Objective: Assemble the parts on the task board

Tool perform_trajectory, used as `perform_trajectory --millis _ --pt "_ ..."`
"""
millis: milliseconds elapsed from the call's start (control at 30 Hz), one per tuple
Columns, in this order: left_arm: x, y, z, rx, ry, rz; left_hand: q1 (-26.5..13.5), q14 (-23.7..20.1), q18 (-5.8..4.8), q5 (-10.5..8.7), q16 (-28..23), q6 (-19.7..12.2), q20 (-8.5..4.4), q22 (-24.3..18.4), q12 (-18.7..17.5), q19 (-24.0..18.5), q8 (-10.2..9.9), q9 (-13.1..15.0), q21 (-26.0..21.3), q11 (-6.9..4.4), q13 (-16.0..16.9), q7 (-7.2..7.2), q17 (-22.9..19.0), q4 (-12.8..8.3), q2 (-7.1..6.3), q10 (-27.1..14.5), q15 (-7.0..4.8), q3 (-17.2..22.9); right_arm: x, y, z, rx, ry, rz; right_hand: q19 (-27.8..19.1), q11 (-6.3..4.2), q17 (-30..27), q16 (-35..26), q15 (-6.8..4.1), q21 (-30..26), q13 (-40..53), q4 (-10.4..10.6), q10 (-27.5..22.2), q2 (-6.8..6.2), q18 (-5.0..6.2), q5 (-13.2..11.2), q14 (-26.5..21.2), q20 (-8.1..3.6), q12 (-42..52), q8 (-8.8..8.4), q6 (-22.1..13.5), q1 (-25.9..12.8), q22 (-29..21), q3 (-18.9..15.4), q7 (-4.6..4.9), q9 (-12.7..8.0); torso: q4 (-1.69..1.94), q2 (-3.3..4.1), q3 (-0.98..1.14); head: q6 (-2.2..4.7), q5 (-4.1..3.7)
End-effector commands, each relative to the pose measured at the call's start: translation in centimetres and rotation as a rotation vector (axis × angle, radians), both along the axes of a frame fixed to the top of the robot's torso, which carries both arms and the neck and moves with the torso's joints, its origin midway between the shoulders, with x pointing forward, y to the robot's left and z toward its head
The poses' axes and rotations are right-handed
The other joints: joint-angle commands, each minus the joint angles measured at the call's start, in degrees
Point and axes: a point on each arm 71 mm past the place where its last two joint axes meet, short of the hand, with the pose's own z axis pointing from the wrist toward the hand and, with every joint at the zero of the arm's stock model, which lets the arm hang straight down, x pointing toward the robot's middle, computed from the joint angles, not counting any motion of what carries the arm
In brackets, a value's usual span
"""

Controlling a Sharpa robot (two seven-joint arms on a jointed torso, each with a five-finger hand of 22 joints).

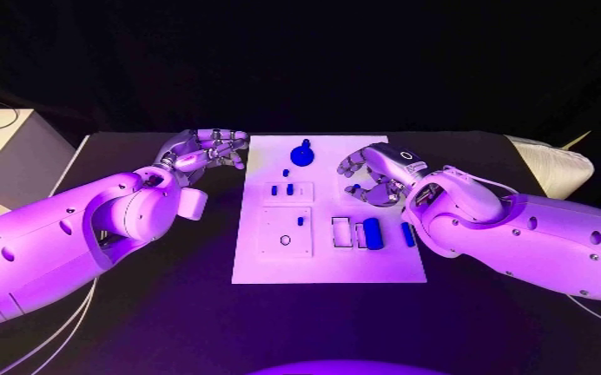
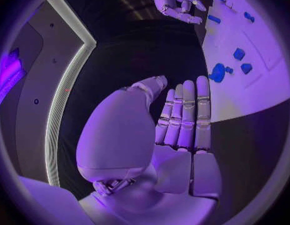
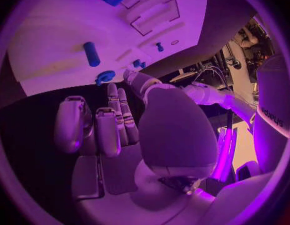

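The white task board [image 1: 328,264] lies mid-table. At its far edge stands a large blue knob [image 1: 302,154], with small blue pegs [image 1: 283,189] nearer. Two longer blue pieces [image 1: 372,233] lie at the near right beside a white frame [image 1: 342,232]. My left hand [image 1: 207,151] hovers just off the board's far left corner; in the left wrist view it [image 2: 176,130] has its fingers straight and holds nothing. My right hand [image 1: 376,173] hangs over the board's right side, fingers loosely bent and apart. In the right wrist view that hand [image 3: 120,130] is empty, with the knob [image 3: 105,77] beyond its fingertips.
A pale cushion-like object [image 1: 551,167] sits at the table's right edge, and a white box [image 1: 25,162] stands off the left edge. Thin cables [image 1: 50,340] trail at the near left. Black table [image 1: 163,305] surrounds the board.
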Motion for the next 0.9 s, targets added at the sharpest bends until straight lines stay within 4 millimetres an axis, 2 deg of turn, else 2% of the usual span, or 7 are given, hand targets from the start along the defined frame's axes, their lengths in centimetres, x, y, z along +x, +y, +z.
perform_trajectory --millis 33,200,533,700,900 --pt "0.0 -0.2 0.1 -0.017 -0.009 -0.016 0.1 0.3 0.72 -0.05 -0.2 -0.4 0.02 -0.1 0.1 0.3 -0.3 -0.1 -0.3 -0.09 -0.1 0.16 -0.1 0.1 -0.05 -0.5 -0.04 -0.1 0.3 -0.5 -0.5 -0.06 0.098 0.036 1.3 0.11 -0.1 0.2 -0.25 0.1 -0.1 0.4 -0.6 -0.76 0.46 -0.1 2.9 -0.07 -0.3 -0.46 -0.4 -0.2 0.9 -0.4 -0.34 -0.1 0.14 0.09 0.07 0.19 -0.08" --pt "0.0 -0.2 0.1 -0.017 -0.009 -0.016 0.1 0.3 0.72 -0.05 -0.2 -0.4 0.02 -0.1 0.1 0.3 -0.3 -0.1 -0.3 -0.09 -0.1 0.16 -0.1 0.1 -0.05 -0.5 -0.04 -0.1 0.9 -1.4 -0.6 -0.119 0.102 0.013 1.4 0.16 -0.2 0.3 -0.22 0.0 -0.2 0.7 -1.2 -0.71 0.46 -1.0 2.9 -0.05 -0.5 -0.8 -0.8 -0.2 0.9 -1.4 -0.67 -0.2 0.01 0.1 0.0 0.1 -0.1" --pt "0.0 -0.3 -0.1 -0.017 -0.005 -0.015 0.1 0.3 0.73 -0.04 -0.2 -0.4 0.02 -0.1 0.1 0.3 -0.3 -0.1 -0.4 -0.12 -0.1 0.13 -0.1 0.1 -0.07 -0.5 -0.05 -0.2 1.5 -1.8 -1.1 -0.193 0.123 -0.012 1.4 0.18 -0.3 0.2 -0.2 0.0 -0.2 0.8 -1.4 -0.54 0.46 -1.1 2.9 -0.03 -0.5 -0.82 -0.7 0.0 0.9 -1.9 -0.9 -0.2 0.03 0.11 -0.12 -0.12 -0.39" --pt "0.0 -0.3 -0.2 -0.018 -0.004 -0.016 0.1 0.3 0.73 -0.04 -0.2 -0.4 0.02 -0.1 0.1 0.3 -0.3 -0.1 -0.4 -0.12 -0.1 0.13 -0.1 0.1 -0.07 -0.5 -0.05 -0.2 1.9 -1.6 -1.1 -0.205 0.111 -0.023 1.4 0.16 -0.4 0.3 -0.21 0.1 -0.1 0.9 -1.1 0.16 0.43 -1.0 2.9 -0.03 -0.3 -0.67 -0.2 0.6 1.0 -1.8 -0.98 -0.2 0.16 0.06 -0.07 -0.11 -0.59" --pt "0.0 -0.3 -0.2 -0.018 -0.004 -0.015 0.1 0.3 0.73 -0.04 -0.2 -0.4 0.02 -0.1 0.1 0.3 -0.3 -0.1 -0.4 -0.12 -0.1 0.13 -0.1 0.1 -0.07 -0.5 -0.05 -0.2 2.1 -1.0 -1.3 -0.21 0.109 -0.018 1.5 0.09 -0.5 0.4 -0.25 0.2 0.0 1.5 -0.4 1.15 0.42 -0.7 2.9 -0.07 -0.2 -0.27 1.0 0.7 1.1 -1.0 -0.8 0.0 0.21 0.12 0.01 -0.14 -0.46"
